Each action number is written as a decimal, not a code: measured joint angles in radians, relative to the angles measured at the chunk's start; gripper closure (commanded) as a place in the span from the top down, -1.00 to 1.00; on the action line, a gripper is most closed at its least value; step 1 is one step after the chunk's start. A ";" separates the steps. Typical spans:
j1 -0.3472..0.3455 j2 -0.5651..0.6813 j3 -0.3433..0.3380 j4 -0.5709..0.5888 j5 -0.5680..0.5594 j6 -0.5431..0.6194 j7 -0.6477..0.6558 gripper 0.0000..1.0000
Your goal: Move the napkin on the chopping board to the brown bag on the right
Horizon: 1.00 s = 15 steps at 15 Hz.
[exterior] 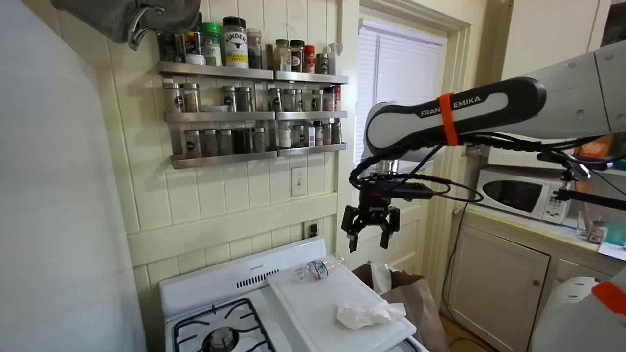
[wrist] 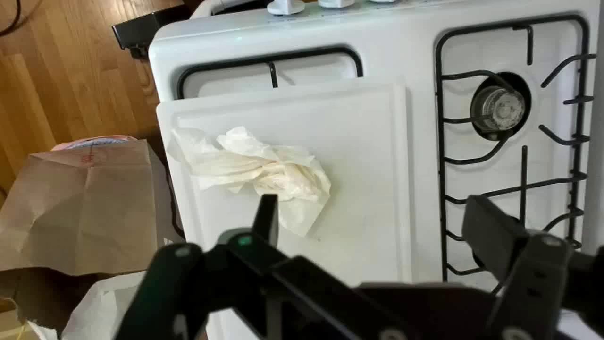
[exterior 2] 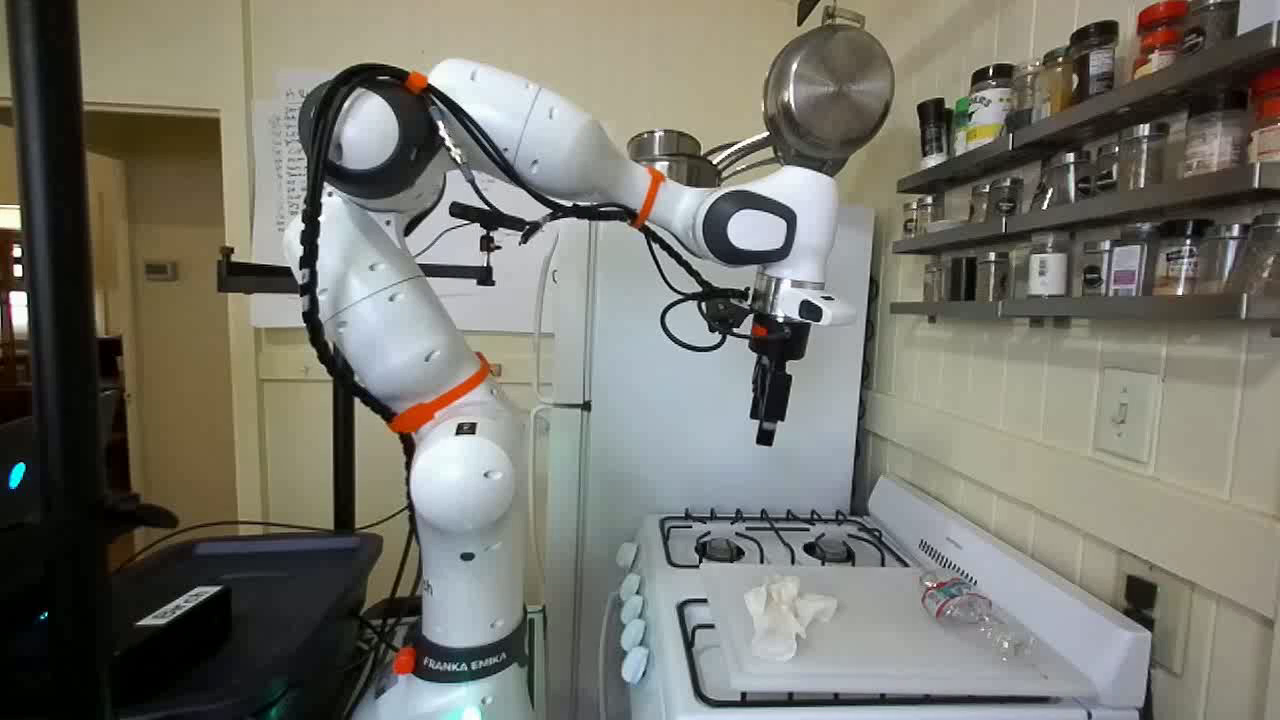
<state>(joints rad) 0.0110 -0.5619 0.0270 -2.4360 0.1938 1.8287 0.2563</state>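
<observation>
The napkin [exterior: 369, 314] is a crumpled white wad on the chopping board, near its front edge; it also shows at an exterior view's stove [exterior 2: 785, 615] and in the wrist view [wrist: 255, 165]. The chopping board [exterior: 318, 298] is a white slab lying on the stove top; it also shows in the wrist view [wrist: 363, 165]. The brown bag [exterior: 415, 303] stands on the floor beside the stove, with white paper in its mouth; it shows at the left of the wrist view [wrist: 89, 208]. My gripper [exterior: 369, 243] is open and empty, high above the board, pointing down [wrist: 380, 217].
A clear plastic bottle [exterior: 318, 269] lies at the back of the board [exterior 2: 955, 600]. Black burner grates [wrist: 443, 156] are beside the board. The stove's back panel [exterior 2: 1010, 570] and the wall with spice shelves [exterior: 220, 156] stand behind. A pan [exterior 2: 830, 95] hangs high up.
</observation>
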 measured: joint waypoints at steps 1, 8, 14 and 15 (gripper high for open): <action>0.000 0.000 0.000 0.000 0.000 0.000 0.000 1.00; 0.000 0.000 0.000 0.000 0.000 0.000 0.000 1.00; -0.046 0.021 0.042 -0.021 -0.074 0.124 0.068 1.00; -0.056 0.037 0.052 -0.032 -0.092 0.182 0.083 1.00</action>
<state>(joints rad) -0.0454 -0.5249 0.0786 -2.4681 0.1015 2.0110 0.3392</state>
